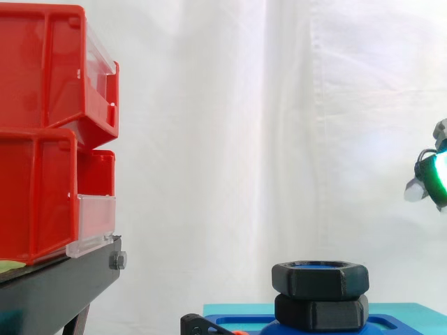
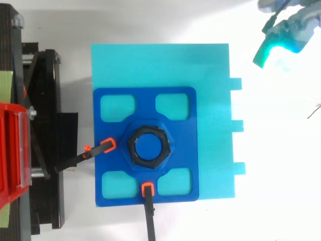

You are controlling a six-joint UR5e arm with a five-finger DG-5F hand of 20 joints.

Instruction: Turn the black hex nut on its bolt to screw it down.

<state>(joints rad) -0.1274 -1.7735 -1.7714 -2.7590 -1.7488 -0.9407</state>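
Nut: the nut sits on the blue bolt at mid-plate, on top of a second black hex piece.
Clamps: two clamps pin the plate. I judge that stops it spinning with the nut.
Hand: the hand hangs high, well apart from the nut.
Grip: it is cut off at the edge, so I cannot tell.
Hidden: the nut covers the thread, so I can't read the remaining travel.

The white table carries a cyan board and, beside it, a black stand.
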